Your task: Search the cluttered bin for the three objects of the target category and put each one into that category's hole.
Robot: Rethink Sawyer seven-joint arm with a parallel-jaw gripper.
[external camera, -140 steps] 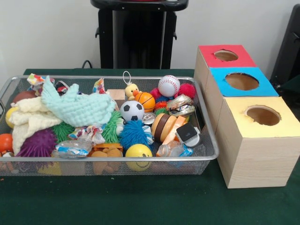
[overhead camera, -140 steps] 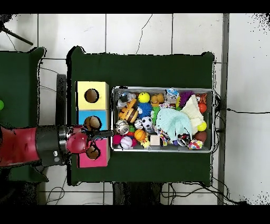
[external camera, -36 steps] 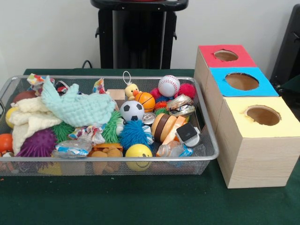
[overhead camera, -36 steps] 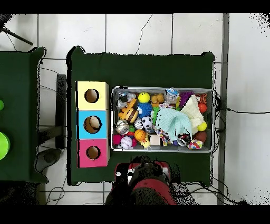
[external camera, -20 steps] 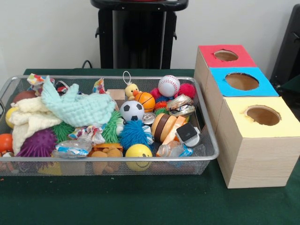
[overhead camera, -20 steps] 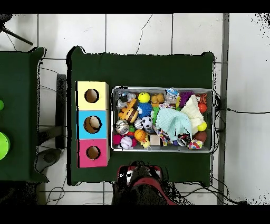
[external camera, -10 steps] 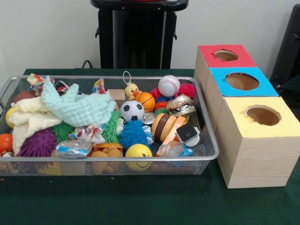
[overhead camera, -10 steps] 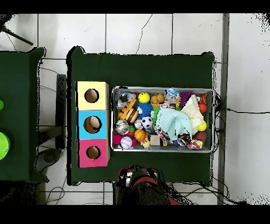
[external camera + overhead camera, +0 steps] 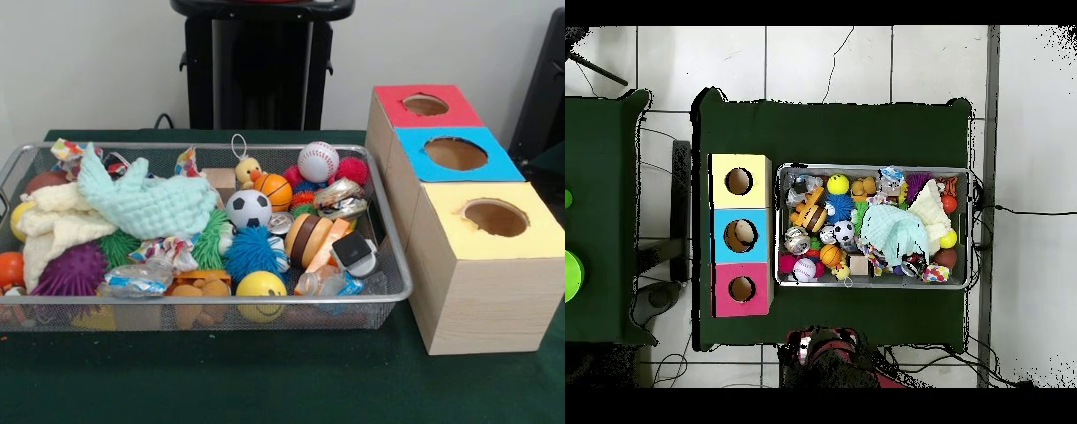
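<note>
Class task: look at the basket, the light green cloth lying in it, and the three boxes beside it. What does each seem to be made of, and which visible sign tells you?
Basket: silver wire mesh with a smooth rounded metal rim; you see through its walls.
Light green cloth: soft woven fabric, matte, with a bumpy waffle-like texture and loose folds.
Boxes: sides look like pale wood or wood-print board, showing grain lines; tops seem covered in flat coloured paper.

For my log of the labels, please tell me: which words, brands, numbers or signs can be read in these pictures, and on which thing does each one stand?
None can be read.
Plastic bottle: blue-and-white label, print too blurred.
Plastic bottle: the same, too blurred.
Boxes: plain coloured tops, no writing.
</note>
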